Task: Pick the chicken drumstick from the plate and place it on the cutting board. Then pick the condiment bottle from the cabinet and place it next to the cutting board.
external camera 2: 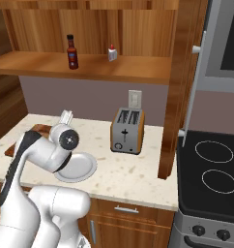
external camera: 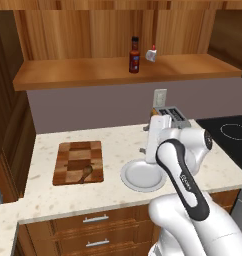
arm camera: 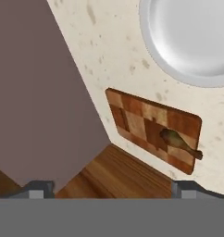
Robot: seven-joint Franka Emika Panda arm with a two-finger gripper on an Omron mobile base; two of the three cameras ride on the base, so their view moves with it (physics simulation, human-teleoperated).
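Observation:
The chicken drumstick (external camera: 85,173) (arm camera: 178,141) lies on the checkered cutting board (external camera: 78,162) (arm camera: 141,125), near its front right corner. The white plate (external camera: 138,176) (external camera 2: 82,167) (arm camera: 192,41) sits bare on the counter, right of the board. My gripper (external camera: 144,139) (arm camera: 111,190) hovers above the counter behind the plate. It is open, its fingertips far apart with nothing between them. The condiment bottle (external camera: 134,56) (external camera 2: 72,52) stands upright on the cabinet shelf (external camera: 93,72) (external camera 2: 114,68), above and behind the counter.
A small white object with a red tip (external camera: 151,54) (external camera 2: 112,53) stands right of the bottle. A toaster (external camera: 172,117) (external camera 2: 127,131) sits against the wall. A wooden post (external camera 2: 179,87) and the stove (external camera 2: 213,169) bound the counter on the right.

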